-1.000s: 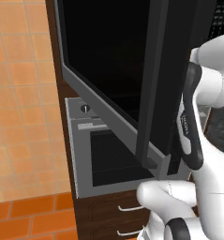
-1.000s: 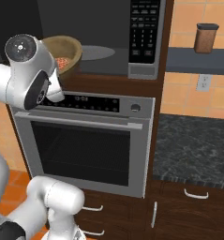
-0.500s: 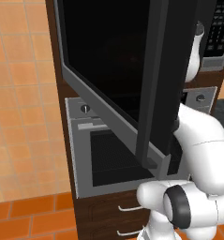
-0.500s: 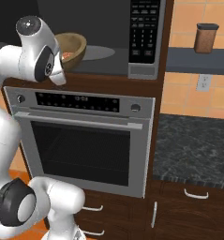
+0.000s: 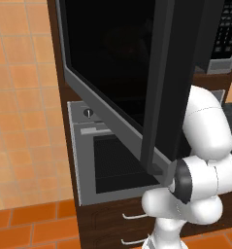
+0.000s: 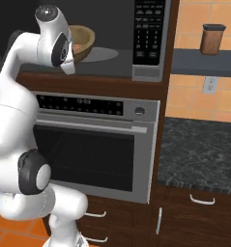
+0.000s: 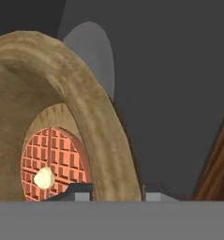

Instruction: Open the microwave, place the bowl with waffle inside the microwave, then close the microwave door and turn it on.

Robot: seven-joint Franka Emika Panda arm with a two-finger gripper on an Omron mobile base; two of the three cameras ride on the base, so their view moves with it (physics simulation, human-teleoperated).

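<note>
One bowl: the bowl with waffle [image 6: 82,41] is inside the microwave [image 6: 148,38], near the front left of the hole, over the grey round plate [image 6: 101,54].
Bowl tilt: it leans to one side in the right base view, so I think it is not flat yet.
Waffle: the waffle [image 7: 52,166] sits deep in the bowl with a small pale blob on it.
Gripper: the gripper [image 7: 111,191] has one finger inside the bowl wall and one outside. It is pinching the bowl rim.
Door: the microwave door [image 5: 117,78] is wide open and sticks out toward the robot.
Arm: the white arm reaches up past the oven [image 6: 95,144] into the hole.
Risk one: if the fingers let go now, the tilted bowl could tip and the waffle could slide out.
Risk two: if the bowl stays too near the front, the door could bump it when it shuts.
Risk three: the arm could knock the open door as it backs out.
</note>
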